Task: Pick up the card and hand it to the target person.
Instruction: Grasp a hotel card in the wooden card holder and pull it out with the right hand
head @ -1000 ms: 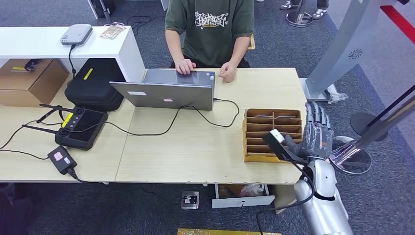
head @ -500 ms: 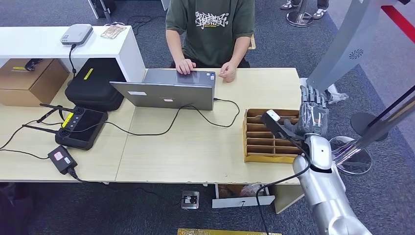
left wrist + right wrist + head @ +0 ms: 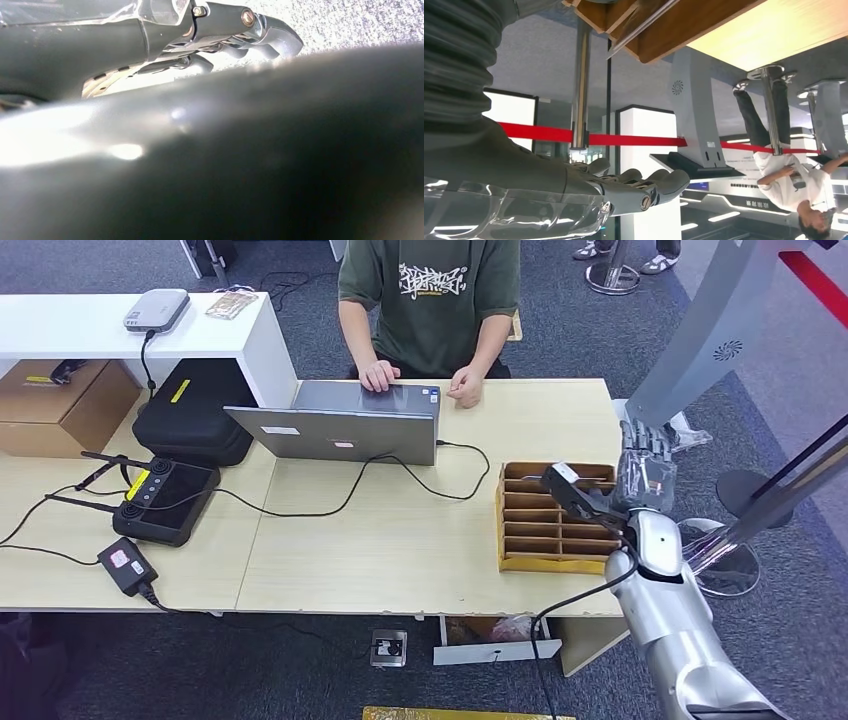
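We record the right hand [image 3: 640, 480] raised at the desk's right end, fingers extended, held apart and empty, its thumb over the wooden slotted organizer [image 3: 552, 516]. We can make out what appears to be a card [image 3: 540, 478] lying in one of the organizer's far slots, though faintly. The left hand [image 3: 235, 35] shows open fingers with nothing in them. Beyond, a person [image 3: 432, 300] sits at a laptop [image 3: 340, 423].

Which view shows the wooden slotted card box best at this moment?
The head view: the whole card box sits on the table's right end, its slots visible, with the right hand raised at its far-right side. The right wrist view catches just a wooden corner from beside it. The left wrist view offers nothing of it.
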Tool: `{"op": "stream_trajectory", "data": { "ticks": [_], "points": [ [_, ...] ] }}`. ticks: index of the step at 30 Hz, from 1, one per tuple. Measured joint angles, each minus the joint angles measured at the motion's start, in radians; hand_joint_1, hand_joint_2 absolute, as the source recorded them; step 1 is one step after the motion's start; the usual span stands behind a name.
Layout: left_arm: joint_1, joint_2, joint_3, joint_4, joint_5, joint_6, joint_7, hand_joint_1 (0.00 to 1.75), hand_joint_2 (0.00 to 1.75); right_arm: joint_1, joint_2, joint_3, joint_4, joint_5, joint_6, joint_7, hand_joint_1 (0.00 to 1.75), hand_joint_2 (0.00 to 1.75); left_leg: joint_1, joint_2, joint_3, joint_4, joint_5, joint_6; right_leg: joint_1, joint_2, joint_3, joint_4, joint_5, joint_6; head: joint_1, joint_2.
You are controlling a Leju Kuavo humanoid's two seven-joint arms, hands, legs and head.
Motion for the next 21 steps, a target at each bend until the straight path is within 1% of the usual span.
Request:
{"op": "stream_trajectory", "data": {
  "ticks": [6, 12, 14, 16, 18, 19, 21],
  "points": [
    [0.000, 0.000, 0.000, 0.000, 0.000, 0.000, 0.000, 0.00, 0.00, 0.027, -0.011, 0.000, -0.035, -0.003, 0.004, 0.000, 0.00, 1.75, 0.000, 0.000, 0.000, 0.000, 0.000, 0.000, 0.000, 0.000, 0.000, 0.000, 0.000, 0.000, 0.000, 0.000],
    [0.000, 0.000, 0.000, 0.000, 0.000, 0.000, 0.000, 0.00, 0.00, 0.080, -0.014, 0.001, -0.137, -0.002, 0.029, -0.001, 0.00, 1.75, 0.000, 0.000, 0.000, 0.000, 0.000, 0.000, 0.000, 0.000, 0.000, 0.000, 0.000, 0.000, 0.000, 0.000],
    [0.000, 0.000, 0.000, 0.000, 0.000, 0.000, 0.000, 0.00, 0.00, 0.093, -0.014, 0.002, -0.168, -0.002, 0.040, -0.003, 0.13, 1.75, 0.000, 0.000, 0.000, 0.000, 0.000, 0.000, 0.000, 0.000, 0.000, 0.000, 0.000, 0.000, 0.000, 0.000],
    [0.000, 0.000, 0.000, 0.000, 0.001, 0.000, -0.001, 0.00, 0.00, 0.101, -0.014, 0.007, -0.191, -0.002, 0.048, -0.005, 0.21, 1.75, 0.000, 0.000, 0.000, 0.000, 0.000, 0.000, 0.000, 0.000, 0.000, 0.000, 0.000, 0.000, 0.000, 0.000],
    [0.001, 0.000, 0.000, 0.000, 0.002, 0.000, -0.002, 0.00, 0.00, 0.105, -0.014, 0.011, -0.206, -0.002, 0.054, -0.005, 0.16, 1.75, 0.000, 0.000, 0.000, 0.000, 0.000, 0.000, 0.000, 0.000, 0.000, 0.000, 0.000, 0.000, 0.000, 0.000],
    [0.001, 0.000, 0.000, 0.000, 0.002, 0.000, -0.003, 0.00, 0.00, 0.106, -0.014, 0.012, -0.212, -0.002, 0.056, -0.005, 0.17, 1.75, 0.000, 0.000, 0.000, 0.000, 0.000, 0.000, 0.000, 0.000, 0.000, 0.000, 0.000, 0.000, 0.000, 0.000],
    [0.002, 0.000, 0.000, 0.000, 0.003, 0.000, -0.007, 0.00, 0.00, 0.107, -0.014, 0.015, -0.221, -0.002, 0.060, -0.005, 0.26, 1.75, 0.000, 0.000, 0.000, 0.000, 0.000, 0.000, 0.000, 0.000, 0.000, 0.000, 0.000, 0.000, 0.000, 0.000]
  ]
}}
